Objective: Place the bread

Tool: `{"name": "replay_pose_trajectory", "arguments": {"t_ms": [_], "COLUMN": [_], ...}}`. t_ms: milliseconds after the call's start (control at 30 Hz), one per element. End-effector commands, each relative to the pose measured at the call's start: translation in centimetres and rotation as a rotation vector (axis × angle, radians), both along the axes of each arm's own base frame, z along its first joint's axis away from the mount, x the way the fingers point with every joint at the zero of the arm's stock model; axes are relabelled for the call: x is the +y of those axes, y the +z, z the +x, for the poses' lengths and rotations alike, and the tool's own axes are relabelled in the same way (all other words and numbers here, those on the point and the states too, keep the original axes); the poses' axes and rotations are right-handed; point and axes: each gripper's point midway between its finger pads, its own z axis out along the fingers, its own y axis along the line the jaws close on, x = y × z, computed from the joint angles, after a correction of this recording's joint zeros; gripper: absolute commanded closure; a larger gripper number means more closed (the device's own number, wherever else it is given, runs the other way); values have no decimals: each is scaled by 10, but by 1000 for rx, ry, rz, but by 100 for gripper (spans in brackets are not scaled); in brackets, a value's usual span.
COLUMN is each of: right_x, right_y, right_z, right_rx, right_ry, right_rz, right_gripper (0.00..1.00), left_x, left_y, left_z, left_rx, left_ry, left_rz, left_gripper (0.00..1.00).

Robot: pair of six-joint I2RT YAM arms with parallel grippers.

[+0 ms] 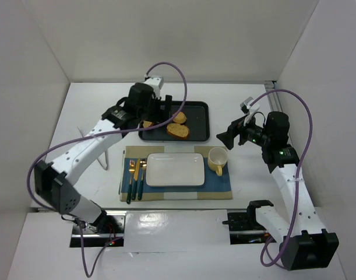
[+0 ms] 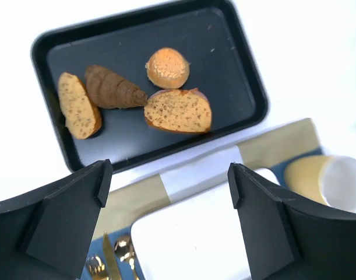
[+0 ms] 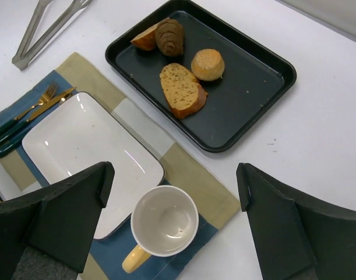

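Several bread pieces lie on the black tray (image 1: 199,111): a cut slice (image 1: 178,131), a round roll (image 1: 179,117) and a piece at the left end (image 1: 147,123). The left wrist view shows the slice (image 2: 179,110), the roll (image 2: 167,67), a dark ridged pastry (image 2: 113,88) and another slice (image 2: 78,106). My left gripper (image 1: 164,111) (image 2: 169,181) is open and empty, above the tray's near edge. My right gripper (image 1: 227,139) (image 3: 175,181) is open and empty, above the yellow cup (image 3: 165,221). The white rectangular plate (image 1: 175,170) (image 3: 78,140) is bare.
The plate and the cup (image 1: 218,159) sit on a blue and tan placemat (image 1: 218,186). Gold cutlery with dark handles (image 1: 135,175) lies left of the plate. Metal tongs (image 3: 46,26) lie on the table to the left. White walls enclose the table.
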Motion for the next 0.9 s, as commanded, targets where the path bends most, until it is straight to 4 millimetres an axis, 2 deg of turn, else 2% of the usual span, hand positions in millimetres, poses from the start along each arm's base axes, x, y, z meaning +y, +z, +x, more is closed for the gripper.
{"name": "replay_pose_trajectory", "arguments": {"t_ms": [0,33,67,100,133,167,200,233,267,300,333,367,467,533,567,700,867], "right_x": [-5,-4,-4,-3,-3,-2,-2,-2,-2,-2,-2,-2,-3,-3,-2,-2,-1], "right_y": [30,30,25,27,22,20,20,20,20,17,14,14,8,8,11,13,16], "right_z": [8,7,7,5,4,2,2,2,2,4,6,6,9,9,6,5,3], "right_rx": [-84,-91,-93,-109,-107,-113,-113,-113,-113,-101,-79,-79,-45,-45,-55,-64,-79], "right_ry": [-44,-31,-26,-15,-2,18,18,18,18,18,19,19,8,8,16,16,27], "right_rz": [14,9,-6,-11,-19,-36,-36,-36,-36,-36,-37,-37,-42,-42,-38,-38,-41], "right_gripper": [0,0,0,0,0,0,0,0,0,0,0,0,0,0,0,0,0], "left_x": [21,33,51,71,89,111,141,157,171,200,212,220,241,257,262,289,299], "left_y": [20,12,23,19,-1,1,-9,-33,-41,-45,-56,-76,-100,-106,-120,-141,-158], "left_z": [-20,-25,-30,-30,-35,-41,-41,-49,-53,-56,-57,-65,-68,-68,-70,-74,-82], "left_rx": [-38,-27,-65,-67,-35,-47,-28,20,33,41,60,99,146,189,239,310,383], "left_ry": [25,60,117,169,220,288,377,402,442,528,558,575,643,697,714,798,829], "left_rz": [-13,-2,-4,9,34,39,35,45,30,14,11,15,63,97,124,163,201], "left_gripper": [0,0,0,0,0,0,0,0,0,0,0,0,0,0,0,0,0]}}
